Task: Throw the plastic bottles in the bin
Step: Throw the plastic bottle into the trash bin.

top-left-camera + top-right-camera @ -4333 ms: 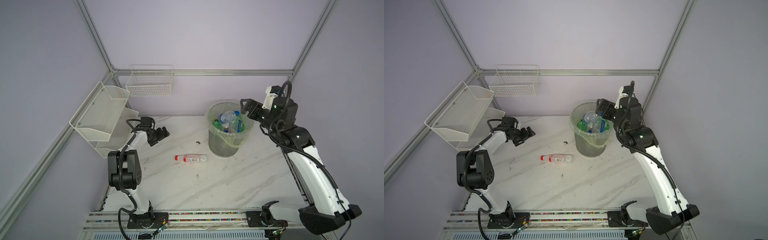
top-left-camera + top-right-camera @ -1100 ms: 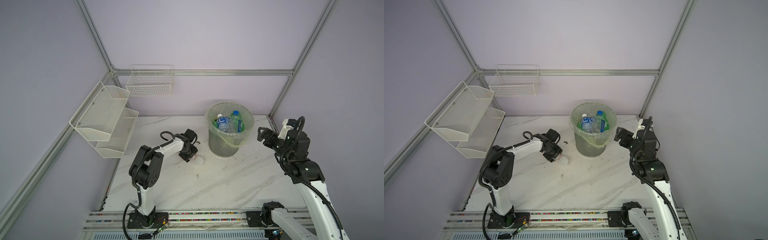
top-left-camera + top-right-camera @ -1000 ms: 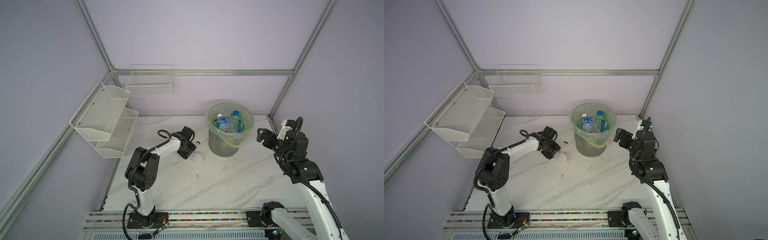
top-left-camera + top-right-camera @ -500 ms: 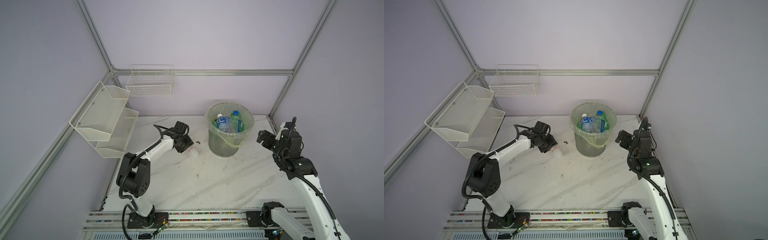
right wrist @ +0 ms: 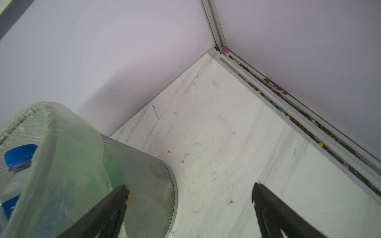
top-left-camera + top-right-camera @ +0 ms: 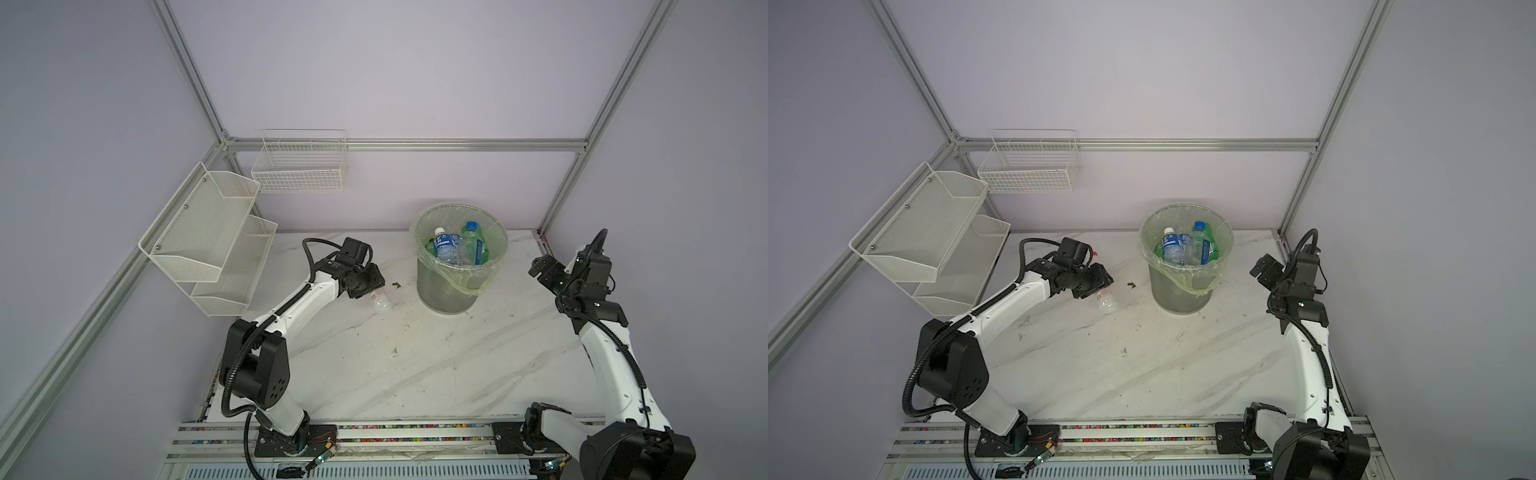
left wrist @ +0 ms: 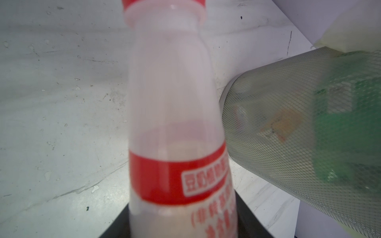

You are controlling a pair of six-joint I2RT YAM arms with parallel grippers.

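My left gripper (image 6: 365, 283) (image 6: 1096, 284) (image 7: 181, 203) is shut on a cloudy white plastic bottle (image 6: 380, 301) (image 6: 1107, 302) (image 7: 171, 103) with a red cap and red label, held above the table left of the bin. The bin (image 6: 444, 291) (image 6: 1177, 296) (image 7: 288, 134) (image 5: 136, 175) is a grey-green mesh bucket with a thin bag over its rim. Several plastic bottles (image 6: 448, 246) (image 6: 1173, 245) lie inside it, some blue-capped, some green. My right gripper (image 6: 543, 272) (image 6: 1264, 270) (image 5: 189, 187) hangs open and empty to the right of the bin.
White mesh shelves (image 6: 208, 232) (image 6: 926, 232) hang on the left wall and a wire basket (image 6: 299, 170) (image 6: 1030, 166) on the back wall. A small dark scrap (image 6: 396, 285) lies between my left gripper and the bin. Aluminium posts frame the corners.
The bottle lay on the table; my left gripper has taken it and lifted it. My right arm has withdrawn from above the bin to its right side.
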